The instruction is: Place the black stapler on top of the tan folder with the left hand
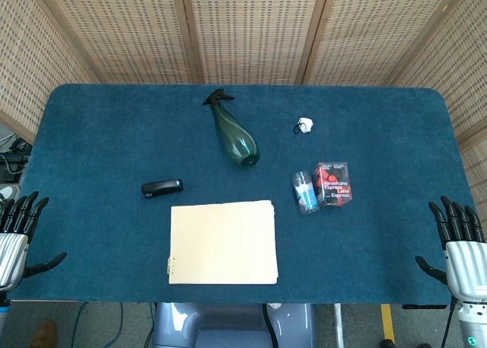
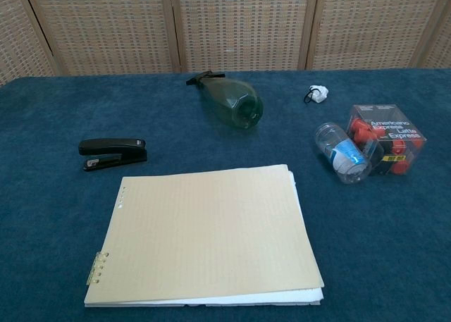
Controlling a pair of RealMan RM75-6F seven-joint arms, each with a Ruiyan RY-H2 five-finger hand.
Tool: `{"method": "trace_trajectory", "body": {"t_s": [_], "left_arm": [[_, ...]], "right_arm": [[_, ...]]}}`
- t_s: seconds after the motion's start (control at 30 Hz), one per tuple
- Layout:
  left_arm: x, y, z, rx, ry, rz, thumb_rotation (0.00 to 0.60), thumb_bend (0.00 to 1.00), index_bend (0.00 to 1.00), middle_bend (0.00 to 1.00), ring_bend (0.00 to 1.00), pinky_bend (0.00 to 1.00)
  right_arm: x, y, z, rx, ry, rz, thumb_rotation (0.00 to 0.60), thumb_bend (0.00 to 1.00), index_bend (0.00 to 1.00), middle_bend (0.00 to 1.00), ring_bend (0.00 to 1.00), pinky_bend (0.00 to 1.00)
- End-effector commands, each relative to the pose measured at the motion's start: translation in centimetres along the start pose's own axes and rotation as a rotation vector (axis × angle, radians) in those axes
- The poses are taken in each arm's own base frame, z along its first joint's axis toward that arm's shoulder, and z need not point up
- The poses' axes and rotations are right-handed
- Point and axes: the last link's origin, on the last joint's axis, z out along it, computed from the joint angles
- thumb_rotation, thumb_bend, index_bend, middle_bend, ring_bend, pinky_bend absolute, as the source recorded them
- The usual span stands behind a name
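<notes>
The black stapler (image 1: 162, 187) (image 2: 113, 153) lies on the blue table, just beyond the far left corner of the tan folder (image 1: 222, 242) (image 2: 208, 233). The folder lies flat at the table's near middle, nothing on it. My left hand (image 1: 17, 234) hangs off the table's near left edge, fingers spread, holding nothing, well left of the stapler. My right hand (image 1: 459, 243) is at the near right edge, fingers spread and empty. Neither hand shows in the chest view.
A green spray bottle (image 1: 233, 132) (image 2: 230, 99) lies on its side behind the folder. To the right lie a clear plastic cup (image 1: 305, 192) (image 2: 342, 153), a clear box with red contents (image 1: 332, 183) (image 2: 386, 137) and a small white object (image 1: 304, 125) (image 2: 316, 93).
</notes>
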Motion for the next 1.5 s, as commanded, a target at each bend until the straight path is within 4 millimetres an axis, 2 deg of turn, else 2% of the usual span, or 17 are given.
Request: {"method": "trace_trajectory", "body": {"t_s": [0.03, 0.27, 0.37, 0.57, 0.63, 0.73, 0.77, 0.87, 1.0, 1.13, 1.27, 1.5], "left_arm": [[0.0, 0.0, 0.0, 0.001, -0.005, -0.001, 0.6, 0.0, 0.0, 0.0, 0.0, 0.0], [-0.4, 0.0, 0.2, 0.011, -0.051, 0.003, 0.6, 0.0, 0.0, 0.0, 0.0, 0.0], [-0.9, 0.7, 1.6, -0.011, -0.089, -0.006, 0.6, 0.0, 0.0, 0.0, 0.0, 0.0], [-1.7, 4.3, 9.5, -0.099, -0.123, -0.023, 0.6, 0.0, 0.0, 0.0, 0.0, 0.02], [-1.9, 5.8, 12.5, -0.118, -0.14, -0.011, 0.6, 0.0, 0.0, 0.0, 0.01, 0.1], [-2.5, 8.2, 16.5, -0.136, -0.158, 0.015, 0.6, 0.0, 0.03, 0.01, 0.11, 0.25], [-2.8, 8.9, 17.4, -0.142, -0.164, 0.019, 0.6, 0.0, 0.05, 0.02, 0.14, 0.27], [-4.4, 11.7, 20.6, -0.16, -0.212, 0.061, 0.6, 0.04, 0.19, 0.11, 0.25, 0.37], [-7.0, 14.8, 23.3, -0.155, -0.272, 0.115, 0.6, 0.13, 0.23, 0.15, 0.28, 0.39], [-9.7, 17.1, 24.2, -0.151, -0.34, 0.136, 0.6, 0.18, 0.26, 0.17, 0.3, 0.4], [-11.3, 18.2, 24.5, -0.147, -0.37, 0.156, 0.6, 0.29, 0.32, 0.22, 0.34, 0.42], [-13.3, 19.2, 24.6, -0.125, -0.4, 0.149, 0.6, 0.29, 0.35, 0.22, 0.34, 0.43]], "right_arm": [[0.0, 0.0, 0.0, 0.002, -0.006, 0.002, 0.6, 0.0, 0.0, 0.0, 0.0, 0.0], [0.1, 0.1, 0.0, 0.0, -0.013, 0.006, 0.6, 0.0, 0.0, 0.0, 0.0, 0.0], [0.1, 0.2, 0.1, -0.004, -0.013, 0.013, 0.6, 0.0, 0.0, 0.0, 0.0, 0.0], [-0.1, 0.8, 1.0, -0.033, -0.024, 0.01, 0.6, 0.0, 0.0, 0.0, 0.0, 0.0], [-0.2, 1.1, 1.3, -0.048, -0.026, 0.005, 0.6, 0.0, 0.0, 0.0, 0.0, 0.0], [-0.3, 1.6, 1.5, -0.071, -0.03, -0.001, 0.6, 0.0, 0.0, 0.0, 0.0, 0.0], [-0.4, 1.7, 1.6, -0.076, -0.031, -0.002, 0.6, 0.0, 0.0, 0.0, 0.0, 0.0], [-0.5, 2.1, 1.8, -0.095, -0.035, -0.012, 0.6, 0.0, 0.0, 0.0, 0.0, 0.0], [-0.8, 2.6, 2.2, -0.121, -0.042, -0.025, 0.6, 0.0, 0.0, 0.0, 0.0, 0.0], [-1.2, 3.1, 2.4, -0.145, -0.055, -0.036, 0.6, 0.0, 0.0, 0.0, 0.0, 0.0], [-1.4, 3.4, 2.7, -0.158, -0.064, -0.043, 0.6, 0.0, 0.0, 0.0, 0.0, 0.0], [-1.8, 3.2, 2.8, -0.147, -0.079, -0.05, 0.6, 0.0, 0.0, 0.0, 0.0, 0.0]]}}
